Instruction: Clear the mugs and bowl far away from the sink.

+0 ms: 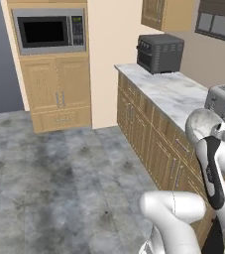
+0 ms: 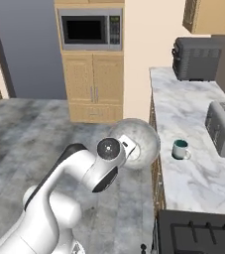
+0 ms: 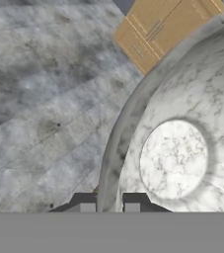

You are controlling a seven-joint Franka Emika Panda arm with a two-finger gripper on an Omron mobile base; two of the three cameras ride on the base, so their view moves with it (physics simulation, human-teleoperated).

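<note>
Beside the counter (image 2: pixel 193 149), the hand (image 3: pixel 108 205) grips the bowl (image 3: pixel 182 148) tilted.

— Looking at a glossy white arm (image 2: pixel 59 188), rounded shells, swelling fat at each joint.
— Showing dark bands between segments, a round grey cap (image 2: pixel 108 147), two small dark fingertips (image 3: pixel 86 203).

The bowl (image 3: pixel 182 148) is whitish-grey with marble veining. The mug (image 2: pixel 181 149) is white outside and dark teal inside. The counter (image 2: pixel 188 114) is pale veined marble; the cabinets (image 1: pixel 59 89) are light wood.
</note>
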